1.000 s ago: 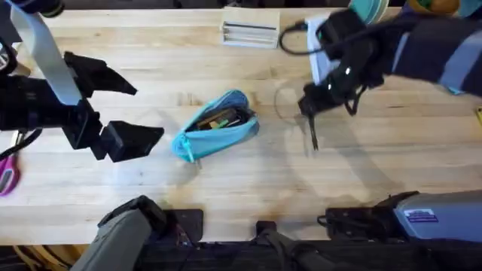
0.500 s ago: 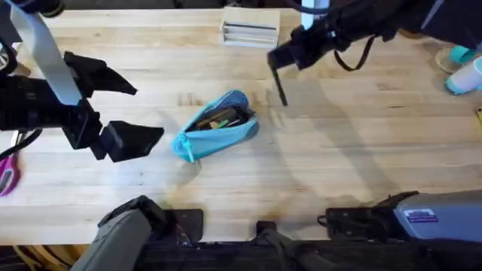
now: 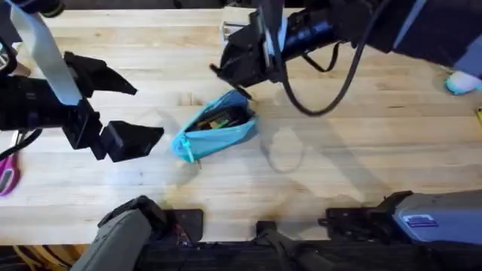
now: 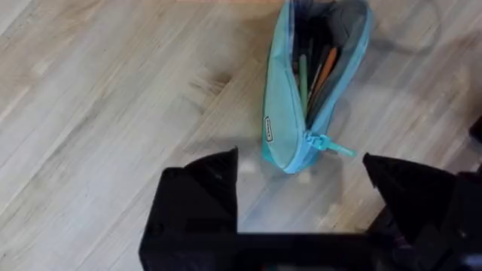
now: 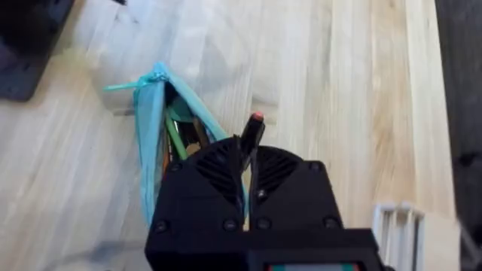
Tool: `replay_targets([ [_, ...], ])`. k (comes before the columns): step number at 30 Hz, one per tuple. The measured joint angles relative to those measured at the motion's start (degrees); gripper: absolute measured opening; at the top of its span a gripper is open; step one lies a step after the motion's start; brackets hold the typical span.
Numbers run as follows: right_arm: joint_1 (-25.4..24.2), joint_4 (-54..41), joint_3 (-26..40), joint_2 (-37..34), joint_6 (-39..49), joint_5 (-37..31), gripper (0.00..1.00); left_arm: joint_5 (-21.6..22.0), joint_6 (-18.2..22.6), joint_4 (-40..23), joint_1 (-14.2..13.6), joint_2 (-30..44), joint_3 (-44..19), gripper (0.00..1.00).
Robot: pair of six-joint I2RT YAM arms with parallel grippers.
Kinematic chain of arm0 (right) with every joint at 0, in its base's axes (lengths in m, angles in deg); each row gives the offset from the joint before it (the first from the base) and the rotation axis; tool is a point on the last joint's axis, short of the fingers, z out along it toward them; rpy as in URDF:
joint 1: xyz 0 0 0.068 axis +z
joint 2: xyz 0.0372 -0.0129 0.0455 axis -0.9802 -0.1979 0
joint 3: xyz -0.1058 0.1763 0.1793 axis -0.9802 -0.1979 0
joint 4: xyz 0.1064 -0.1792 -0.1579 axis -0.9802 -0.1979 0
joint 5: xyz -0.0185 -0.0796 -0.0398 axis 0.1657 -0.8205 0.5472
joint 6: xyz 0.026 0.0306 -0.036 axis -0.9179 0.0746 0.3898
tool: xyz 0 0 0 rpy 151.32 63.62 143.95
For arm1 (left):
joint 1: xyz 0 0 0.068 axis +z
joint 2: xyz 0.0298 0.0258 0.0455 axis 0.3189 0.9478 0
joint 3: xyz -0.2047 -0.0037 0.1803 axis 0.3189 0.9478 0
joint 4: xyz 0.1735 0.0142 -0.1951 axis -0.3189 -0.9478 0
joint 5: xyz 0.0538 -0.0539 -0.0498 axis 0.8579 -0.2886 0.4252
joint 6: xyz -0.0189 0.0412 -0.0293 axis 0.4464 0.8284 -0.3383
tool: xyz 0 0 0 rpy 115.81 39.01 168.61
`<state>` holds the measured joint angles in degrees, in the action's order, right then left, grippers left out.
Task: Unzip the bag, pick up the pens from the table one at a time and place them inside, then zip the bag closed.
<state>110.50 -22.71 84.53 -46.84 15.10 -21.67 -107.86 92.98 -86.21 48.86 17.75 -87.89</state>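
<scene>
Pens first: we've got the dark pen pinched tight in the right gripper, its fingers clenched on the barrel with a red-tipped end poking out past them. A second ago that gripper was out at three o'clock of the bag with the pen dangling below it; now it has swung across and sits at about one o'clock of the bag, right over the open end. That puts us, by our reading, at the drop: the pen is carried, not yet inside.

The bag lies near the middle of the table, unzipped, mouth gaping, with colourful things already showing inside; a green one may be the other pen, we can't be sure. The zipper pull hangs off the closed end, toward the left gripper.

That left gripper is spread wide, holding nothing, parked at nine o'clock of the bag, just as it was.

For room: bare wood lies open at five and six o'clock of the bag. A white box sits at twelve near the far edge, pink scissors at the nine o'clock edge. Tightest spot is the mouth itself.
</scene>
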Motion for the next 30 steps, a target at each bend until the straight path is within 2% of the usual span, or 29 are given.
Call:
replay_targets([
  [1, 1.9, -0.1, 0.0, 0.0, 5.3, 0.4, 0.031, 0.0, 0.0, 0.0, 0.0, 0.0, 0.0, 0.993],
  [3, 3.0, -0.4, 0.0, 0.0, 7.9, 0.4, 0.031, 0.0, 0.0, 0.0, 0.0, 0.0, 0.0, 0.993],
  [9, 5.4, -1.7, 0.0, -0.7, 12.5, 0.1, 0.031, 0.0, 0.0, 0.0, 0.0, 0.0, 0.0, 0.993],
  [13, 7.5, -2.2, 0.0, -5.6, 16.2, -3.7, 0.031, 0.0, 0.0, 0.0, 0.0, 0.0, 0.0, 0.993],
  [20, 8.0, -5.6, 0.0, -9.7, 18.8, -7.9, 0.031, 0.0, 0.0, 0.0, 0.0, 0.0, 0.0, 0.992],
  [30, 9.3, -5.4, 0.0, -12.9, 19.6, -7.9, 0.031, 0.0, 0.0, 0.0, 0.0, 0.0, 0.0, 0.993],
])
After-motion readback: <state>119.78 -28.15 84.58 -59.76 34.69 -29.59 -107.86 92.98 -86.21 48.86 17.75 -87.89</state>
